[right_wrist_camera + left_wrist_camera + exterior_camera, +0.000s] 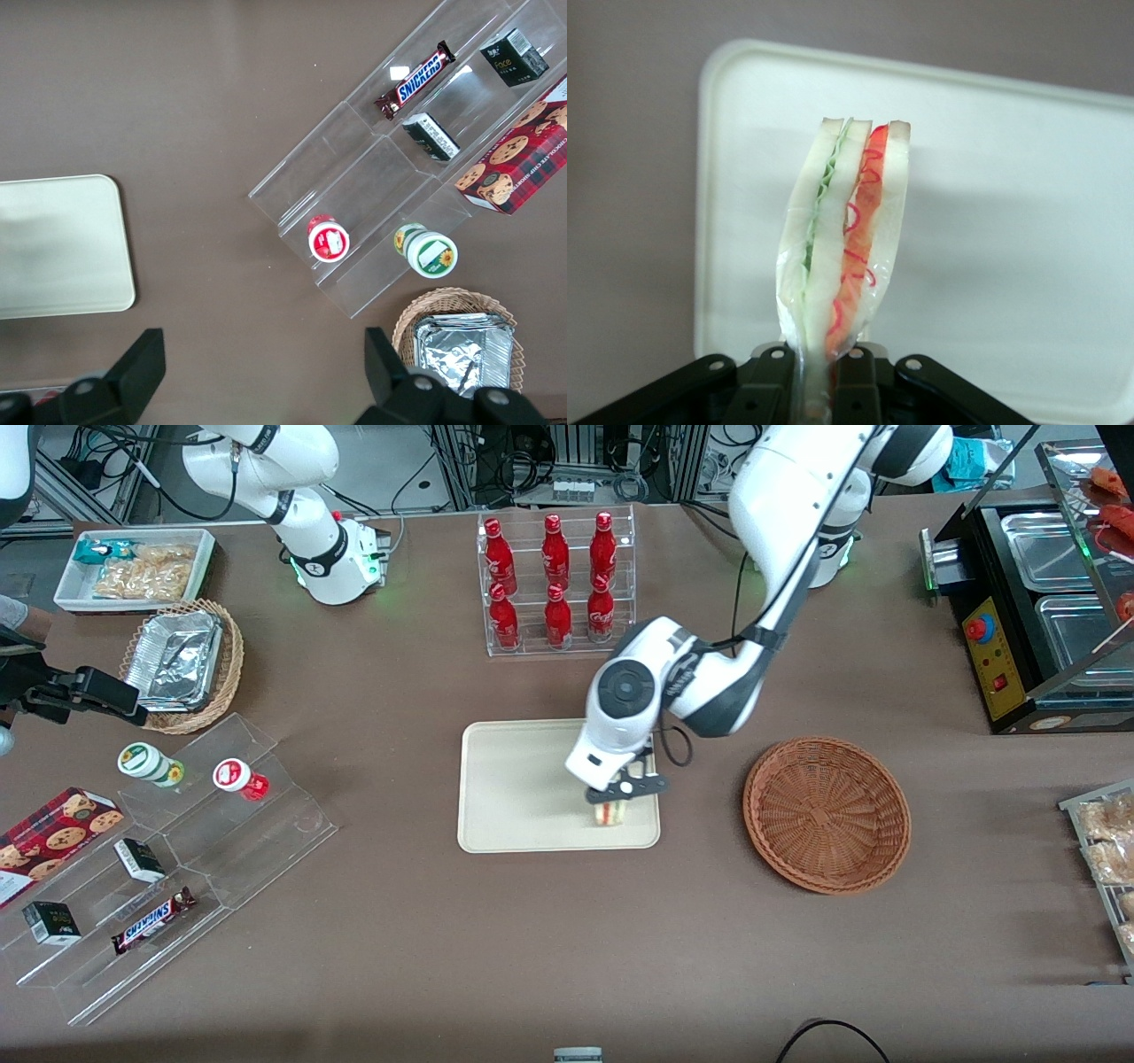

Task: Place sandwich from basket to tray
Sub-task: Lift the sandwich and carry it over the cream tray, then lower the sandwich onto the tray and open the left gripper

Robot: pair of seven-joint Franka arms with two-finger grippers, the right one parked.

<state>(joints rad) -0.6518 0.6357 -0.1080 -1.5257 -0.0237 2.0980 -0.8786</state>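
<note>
My left gripper (pixel 620 795) is over the cream tray (pixel 505 788), at the corner nearest the front camera and the basket. It is shut on the clear wrap of the sandwich (pixel 608 812), a white wedge with green and red filling. In the left wrist view the sandwich (pixel 846 239) hangs from the gripper (pixel 817 390) above the tray (pixel 1010 221); whether it touches the tray I cannot tell. The reddish-brown wicker basket (pixel 827 813) lies empty beside the tray, toward the working arm's end of the table.
A clear rack of red bottles (pixel 556 580) stands farther from the camera than the tray. A clear stepped shelf with snacks (pixel 168 850), a tan basket with foil containers (pixel 182 664) and a white bin (pixel 133 571) lie toward the parked arm's end. A black appliance (pixel 1032 602) stands at the working arm's end.
</note>
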